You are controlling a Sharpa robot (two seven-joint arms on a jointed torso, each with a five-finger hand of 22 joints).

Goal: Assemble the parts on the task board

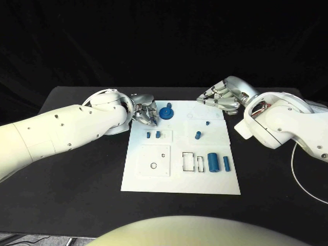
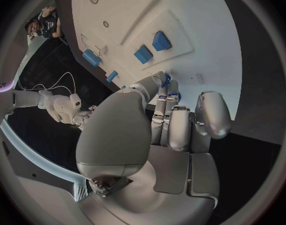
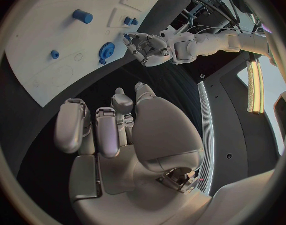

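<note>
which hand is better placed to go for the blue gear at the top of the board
Left, probably. The left hand sits at the white board's far left corner, right beside the blue gear. The right hand hovers past the board's far right corner, over black table, farther from the gear, fingers curled on nothing.

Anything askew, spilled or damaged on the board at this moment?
Nothing stands out. The task board lies flat on the table, and the blue parts, including the gear and the cylinder, sit on it, except a small one held in the left hand's fingertips. The left robot hand is at the board's far corner, the right robot hand beyond its far edge.
</note>
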